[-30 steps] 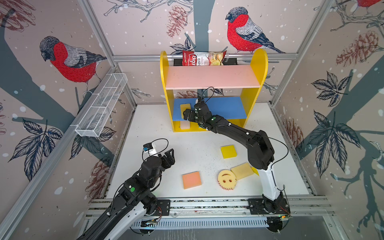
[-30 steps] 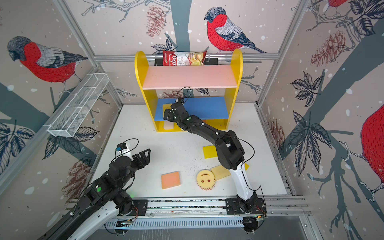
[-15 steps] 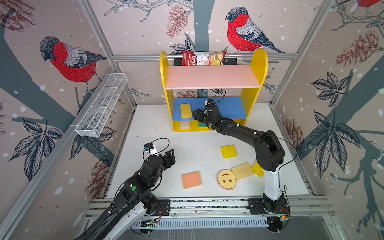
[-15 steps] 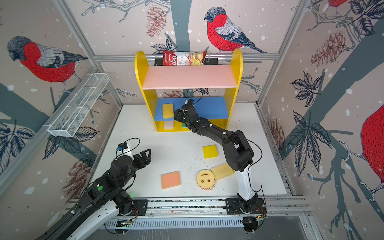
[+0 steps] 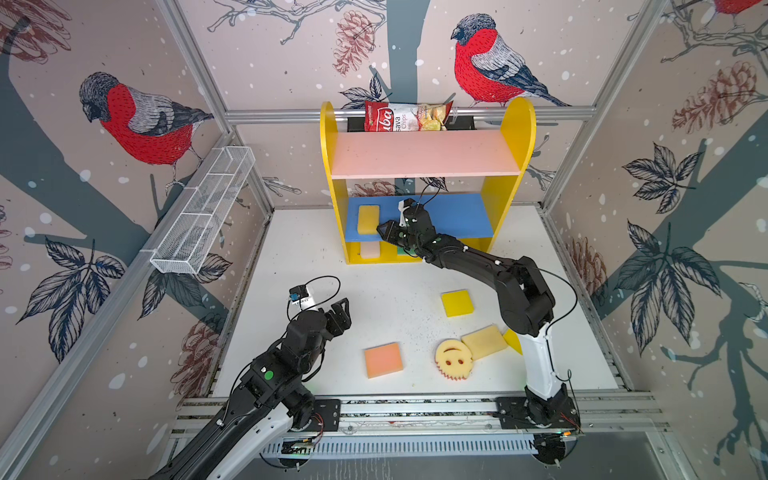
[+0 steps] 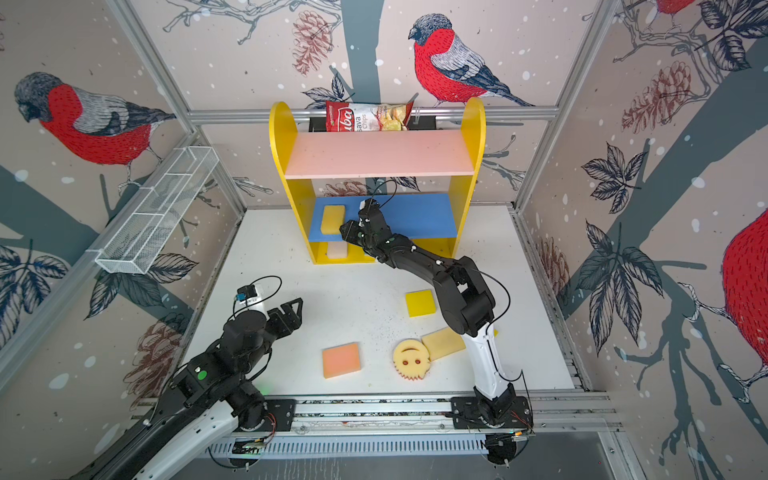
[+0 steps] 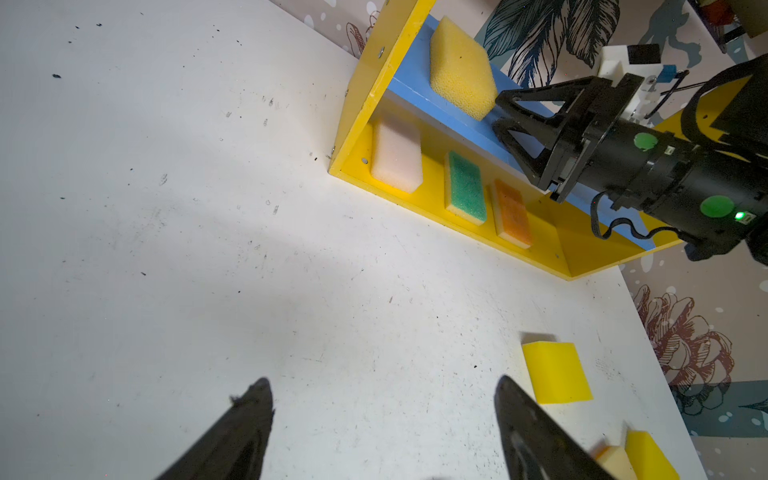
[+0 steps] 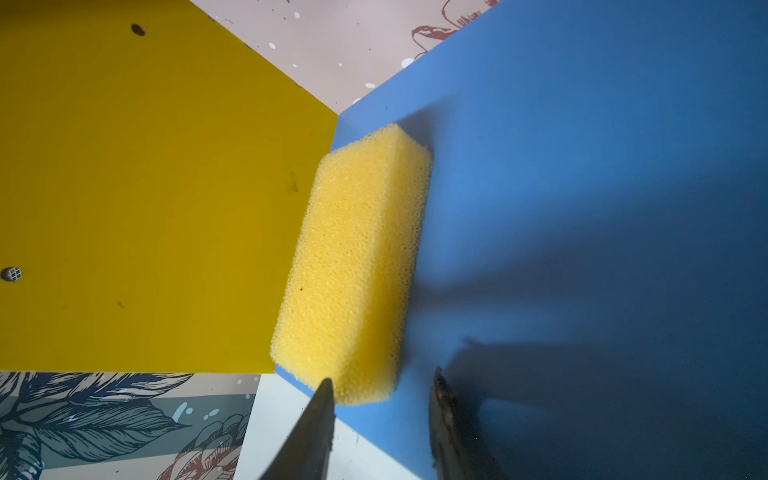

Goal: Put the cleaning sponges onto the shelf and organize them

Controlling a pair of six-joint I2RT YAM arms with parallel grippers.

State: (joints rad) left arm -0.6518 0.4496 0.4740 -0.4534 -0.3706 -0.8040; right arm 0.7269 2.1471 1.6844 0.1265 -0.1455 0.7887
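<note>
A coarse yellow sponge lies flat at the left end of the blue middle board of the shelf, just beside the yellow side panel, its long axis running front to back with one short end facing the open front. The right gripper hangs at that front end, fingers a narrow way apart with nothing between them; in the right wrist view one fingertip overlaps the sponge's near corner. On the yellow base below, a pale pink sponge, a green one and an orange one sit in a row, each likewise lengthwise front to back. On the white table lie a square yellow sponge, a peach sponge, a round smiley sponge and a cream sponge touching it. The left gripper hovers over bare table, fingers spread wide and empty
</note>
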